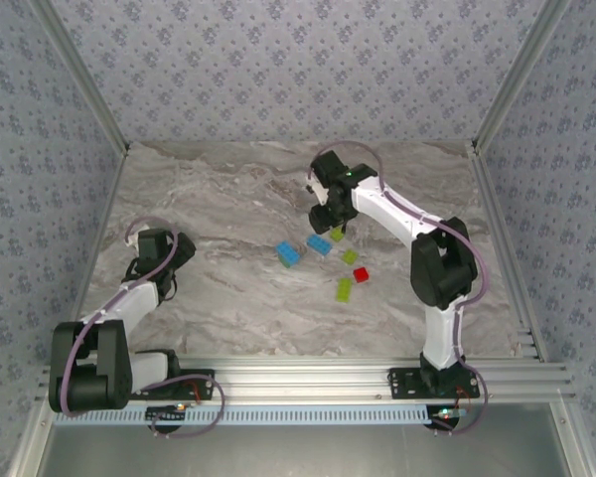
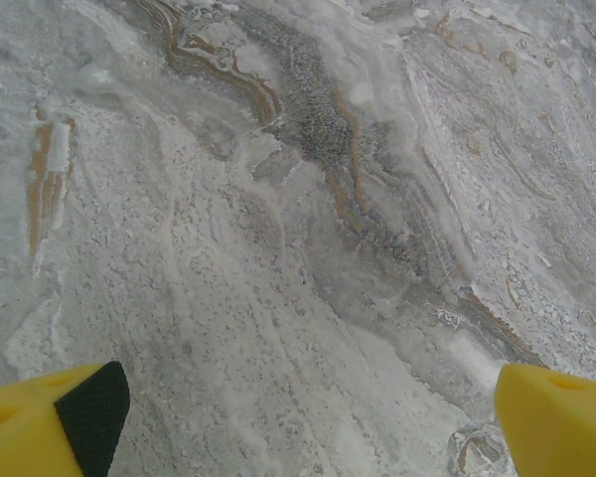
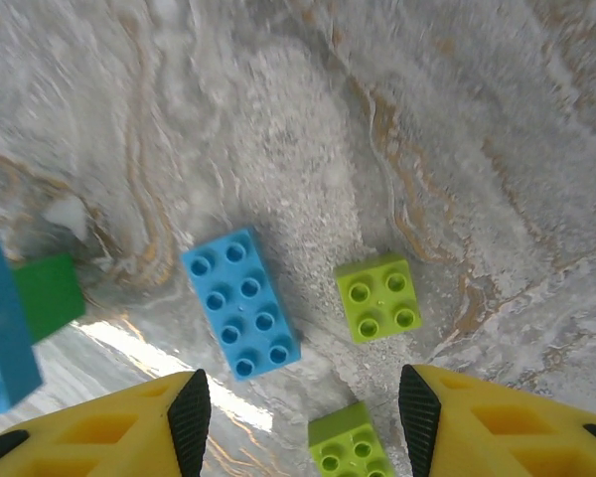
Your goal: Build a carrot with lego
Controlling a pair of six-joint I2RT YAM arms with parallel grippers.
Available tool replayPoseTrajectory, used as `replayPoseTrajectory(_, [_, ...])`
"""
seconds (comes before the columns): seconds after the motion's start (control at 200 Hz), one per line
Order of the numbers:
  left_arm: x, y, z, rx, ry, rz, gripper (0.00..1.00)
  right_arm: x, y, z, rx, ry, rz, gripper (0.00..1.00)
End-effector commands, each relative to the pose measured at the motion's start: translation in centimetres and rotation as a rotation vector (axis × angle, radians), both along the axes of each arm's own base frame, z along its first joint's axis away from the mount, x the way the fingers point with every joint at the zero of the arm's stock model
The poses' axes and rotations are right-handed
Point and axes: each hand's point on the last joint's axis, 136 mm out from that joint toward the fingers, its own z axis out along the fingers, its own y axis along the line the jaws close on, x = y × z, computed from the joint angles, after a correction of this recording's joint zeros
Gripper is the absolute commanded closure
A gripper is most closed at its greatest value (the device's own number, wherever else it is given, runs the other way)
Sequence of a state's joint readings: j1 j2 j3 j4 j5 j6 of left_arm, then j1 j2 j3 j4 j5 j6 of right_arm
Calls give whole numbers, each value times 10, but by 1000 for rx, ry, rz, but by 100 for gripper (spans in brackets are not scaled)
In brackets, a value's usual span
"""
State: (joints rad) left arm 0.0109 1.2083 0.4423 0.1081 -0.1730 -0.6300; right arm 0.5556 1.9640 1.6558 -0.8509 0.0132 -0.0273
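Lego (image 3: pixel 241 302) loose on marbled table (image 1: pixel 209 209)

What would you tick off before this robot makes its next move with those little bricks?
1. Right hand open and empty: ok.
2. Long blue brick studs up, touching no other brick: ok.
3. Square lime brick lies apart from it: ok.
4. Right hand centred on one brick: not ok; a second lime brick sits in its gap, the blue one further ahead.
5. Left hand open over bare table, well away from the bricks: ok.
6. Any bricks joined: yes, another blue one on a green one.
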Motion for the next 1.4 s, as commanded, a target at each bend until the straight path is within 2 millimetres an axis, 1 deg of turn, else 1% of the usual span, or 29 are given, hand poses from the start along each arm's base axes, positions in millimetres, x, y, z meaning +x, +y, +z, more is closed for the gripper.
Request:
replayPoseTrajectory(0.0, [10, 0, 11, 8, -26, 2, 4, -6, 12, -27, 7, 38, 108, 43])
replayPoseTrajectory(0.08, [10, -1, 11, 7, -24, 1, 4, -10, 19, -42, 19, 68, 157, 39])
replayPoseTrajectory(0.175, [11, -1, 10, 8, -21, -1, 4, -12, 24, -55, 2, 86, 202, 36])
replayPoseTrajectory(0.34, [11, -1, 10, 8, -20, -1, 4, -8, 23, -76, -72, 104, 228, 36])
replayPoseTrajectory(0.515, [11, -1, 11, 8, -24, -1, 4, -6, 22, -88, -100, 116, 234, 38])
replayPoseTrajectory(0.59, [11, -1, 11, 9, -22, 0, 4, -5, 22, -92, -101, 120, 233, 43])
replayPoseTrajectory(0.68, [11, -1, 11, 9, -23, -2, 4, -6, 22, -93, -104, 123, 235, 56])
replayPoseTrajectory(0.745, [11, -1, 11, 9, -22, 0, 4, -7, 21, -92, -110, 121, 236, 61])
replayPoseTrajectory(0.81, [11, -1, 11, 8, -22, 0, 4, -8, 20, -89, -113, 119, 231, 65])
replayPoseTrajectory(0.919, [11, 0, 11, 9, -24, 0, 4, -5, 18, -72, -97, 97, 197, 67])
replayPoseTrajectory(1.029, [10, -1, 11, 9, -24, -1, 4, -4, 18, -43, -62, 68, 138, 69])
replayPoseTrajectory(1.094, [10, 0, 11, 9, -23, 0, 4, -6, 19, -23, -33, 51, 94, 70])
replayPoseTrajectory(1.174, [10, 0, 11, 10, -24, 1, 4, -13, 23, 1, 19, 49, 40, 70])
replayPoseTrajectory(1.244, [10, 0, 11, 9, -26, 3, 4, -20, 27, 16, 66, 64, 1, 70])
replayPoseTrajectory(1.319, [10, 0, 11, 9, -24, 1, 4, -28, 35, 24, 99, 75, -10, 70])
replayPoseTrajectory(1.394, [9, 0, 11, 9, -24, 1, 4, -37, 46, 28, 103, 86, 2, 70])
